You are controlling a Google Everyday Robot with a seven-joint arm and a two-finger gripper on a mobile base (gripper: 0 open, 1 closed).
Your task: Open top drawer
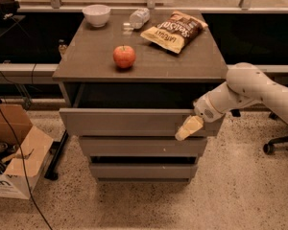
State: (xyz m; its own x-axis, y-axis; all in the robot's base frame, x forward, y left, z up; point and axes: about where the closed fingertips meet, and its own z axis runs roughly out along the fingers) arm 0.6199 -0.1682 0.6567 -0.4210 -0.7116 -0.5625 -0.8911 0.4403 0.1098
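The white, rounded robot arm enters from the right edge of the frame at mid-height. It bends at a bulbous joint and slopes down and leftward to a grey-ringed wrist. From the wrist the cream-coloured gripper points down and to the left, lying against the right end of the top drawer. Whether the gripper is open or closed on the front panel cannot be told.

The top drawer is the widest grey-brown handleless front, in the centre of the frame. It stands out ahead of the brown cabinet tabletop, with a dark gap showing above it. Below it are the medium-width drawer front and the narrowest drawer front.

On the tabletop, a red apple sits near the front. A white bowl, a clear plastic bottle and a yellow-and-brown crisp bag lie along the back. An open cardboard box sits on the speckled floor at lower left.
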